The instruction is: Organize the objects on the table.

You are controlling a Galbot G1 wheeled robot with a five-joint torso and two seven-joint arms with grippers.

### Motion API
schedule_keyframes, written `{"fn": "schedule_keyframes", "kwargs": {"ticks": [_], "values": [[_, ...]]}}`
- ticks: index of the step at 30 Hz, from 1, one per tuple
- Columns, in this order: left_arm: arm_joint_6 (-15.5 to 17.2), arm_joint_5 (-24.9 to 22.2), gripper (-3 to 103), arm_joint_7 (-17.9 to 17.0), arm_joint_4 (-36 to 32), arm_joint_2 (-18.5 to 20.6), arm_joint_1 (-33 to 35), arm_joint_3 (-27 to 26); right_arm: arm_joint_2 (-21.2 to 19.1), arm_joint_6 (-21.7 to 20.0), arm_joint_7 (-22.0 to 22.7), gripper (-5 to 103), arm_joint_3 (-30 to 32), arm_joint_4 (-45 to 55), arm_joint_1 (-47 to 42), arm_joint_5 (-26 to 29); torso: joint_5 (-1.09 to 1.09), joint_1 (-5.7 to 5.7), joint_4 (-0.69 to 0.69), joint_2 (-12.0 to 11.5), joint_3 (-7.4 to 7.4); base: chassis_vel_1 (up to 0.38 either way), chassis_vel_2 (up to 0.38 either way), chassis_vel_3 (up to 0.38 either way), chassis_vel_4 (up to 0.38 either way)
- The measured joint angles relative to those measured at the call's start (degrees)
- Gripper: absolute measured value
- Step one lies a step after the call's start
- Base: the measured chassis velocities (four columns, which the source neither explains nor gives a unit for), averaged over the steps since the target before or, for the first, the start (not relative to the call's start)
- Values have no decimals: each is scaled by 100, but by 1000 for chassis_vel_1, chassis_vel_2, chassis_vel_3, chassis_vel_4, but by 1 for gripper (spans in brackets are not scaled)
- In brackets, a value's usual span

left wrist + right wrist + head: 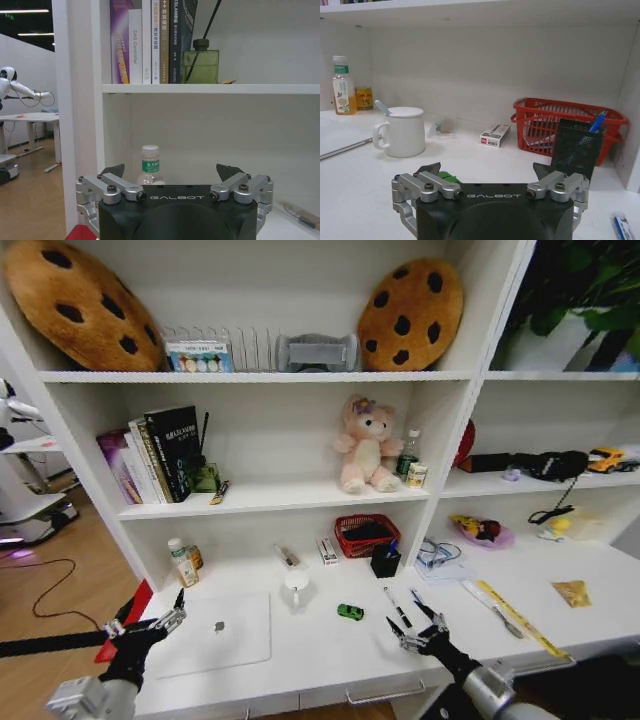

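A closed silver laptop [215,630] lies on the left of the white table [320,645]. My left gripper [147,620] hovers open over the laptop's left edge. In the left wrist view the same gripper [171,172] is empty and faces the shelf wall. A tiny green toy car [350,612] sits at the table's middle. Two thin pens [397,607] lie just to its right. My right gripper [415,626] hangs open at the near ends of the pens. From the right wrist, the car [449,177] peeks past one finger of the gripper [486,170], and a pen [622,227] shows at the edge.
A white mug [296,585], a black pen holder [385,560] and a red mesh basket [365,533] stand behind the car. A small bottle [182,562] is at the back left. A yellow ruler [515,615] lies to the right. Shelves with books [150,40] rise above.
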Motion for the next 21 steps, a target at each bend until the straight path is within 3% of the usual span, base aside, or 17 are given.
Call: {"fn": "schedule_keyframes", "kwargs": {"ticks": [2, 4, 5, 7, 14, 19, 21], "values": [[0, 0, 100, 0, 0, 0, 0, 0, -7, -14, 25, 100, -22, -16, 50, -8, -1, 0, -1, 0, 0, 33, 67, -30, -41], [0, 0, 100, -3, 0, 0, 0, -2, 59, 15, 491, 100, -72, 37, 61, -175, -2, 0, -3, 0, 0, 17, 26, -23, -20], [0, 0, 100, -3, 0, 0, 0, -2, 59, 15, 491, 100, -72, 37, 61, -175, -2, 0, -3, 0, 0, 0, 0, 0, 0], [0, 1, 100, -3, 0, 0, 0, -2, 137, 270, 850, 100, -144, 59, 41, -527, 1, 0, -4, 0, 0, 0, 0, 0, 0], [0, 1, 100, -3, 0, 0, 0, -1, 112, 553, 923, 100, -317, -59, 159, -815, 1, 0, -3, 0, 0, 0, 0, 0, 0], [0, 0, 100, -2, 0, 0, 0, 0, -116, 542, 300, 100, -400, -311, 389, -463, 1, 0, -3, 0, 0, 0, 0, 0, 0], [0, 1, 100, -2, 0, 0, 0, 0, -323, 488, -578, 100, -442, -658, 778, -176, 1, 0, -3, -1, 0, 0, 0, 0, 0]]}}
